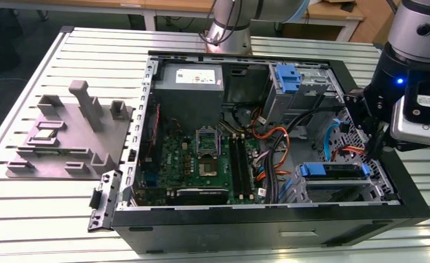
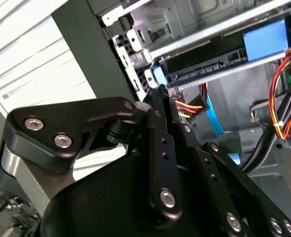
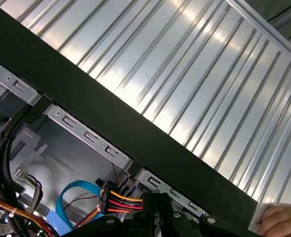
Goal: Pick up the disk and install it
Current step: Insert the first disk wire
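Exterior view: an open PC case (image 1: pixel 273 219) is lying on its side on the slatted table (image 1: pixel 54 230). The arm is reaching in over the case wall on the exterior view's right, with the gripper (image 1: pixel 374 148) pointing down just inside that wall, above the drive cage.

Fingers: in both wrist views the fingers (image 3: pixel 150 210) are nearly closed at the tips, clenched on a power cable. The gripper (image 2: pixel 158 94) is holding the cable close to its connector.

Disk: the disk (image 1: pixel 332 171) is sitting in the cage at the case's near corner on the exterior view's right, its blue carrier facing up. In the second wrist view the disk (image 2: pixel 204 57) is lying in the metal cage beyond the fingertips, apart from them, with the carrier's blue tab at one end.

Cables: a red-yellow-black power cable (image 3: pixel 121 200) is running into the gripper's fingertips in the first wrist view, and a flat blue cable (image 3: pixel 69 202) is looping beneath it. Both are showing in the second wrist view too, the power cable (image 2: pixel 190 106) held in the fingertips and the blue cable (image 2: pixel 212 111) behind it.

Other items: a grey power supply (image 1: pixel 189 82) is occupying the far corner of the case, and a blue bracket (image 1: pixel 288 79) is standing in the far bay. A grey fixture (image 1: pixel 68 137) is resting on the table to the exterior view's left, well apart from the arm. A person's hand (image 3: pixel 278 219) is resting on the table outside the case wall.
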`<state>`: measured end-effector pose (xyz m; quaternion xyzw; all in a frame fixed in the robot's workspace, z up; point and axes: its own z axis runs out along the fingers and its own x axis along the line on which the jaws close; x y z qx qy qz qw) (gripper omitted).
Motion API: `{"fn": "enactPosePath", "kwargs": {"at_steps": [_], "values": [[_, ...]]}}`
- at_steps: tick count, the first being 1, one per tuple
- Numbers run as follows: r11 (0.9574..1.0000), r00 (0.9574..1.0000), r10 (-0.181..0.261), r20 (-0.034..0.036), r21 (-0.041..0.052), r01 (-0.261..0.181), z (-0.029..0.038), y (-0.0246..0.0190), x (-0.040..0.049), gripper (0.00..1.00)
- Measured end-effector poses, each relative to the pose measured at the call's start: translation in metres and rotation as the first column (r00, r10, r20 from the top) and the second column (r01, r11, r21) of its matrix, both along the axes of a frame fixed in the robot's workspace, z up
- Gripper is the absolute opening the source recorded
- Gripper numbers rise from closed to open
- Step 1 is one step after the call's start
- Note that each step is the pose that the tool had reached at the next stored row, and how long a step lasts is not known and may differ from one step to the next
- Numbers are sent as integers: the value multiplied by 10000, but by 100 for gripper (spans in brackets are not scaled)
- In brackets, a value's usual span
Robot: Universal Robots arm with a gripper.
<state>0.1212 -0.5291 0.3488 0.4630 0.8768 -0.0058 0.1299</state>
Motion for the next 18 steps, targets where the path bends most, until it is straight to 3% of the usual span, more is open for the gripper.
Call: {"fn": "enactPosePath", "kwargs": {"at_steps": [3,7,11,15,18], "values": [[9999,9999,-111,-5,132,111,-1,1,0,17],[9974,9975,-708,-12,136,708,-1,0,0,17],[9898,9899,-1416,-14,135,1416,-1,0,0,17],[9793,9793,-2022,-15,135,2022,-2,0,0,17],[9779,9780,-2085,-15,133,2085,-1,0,-1,17]]}}
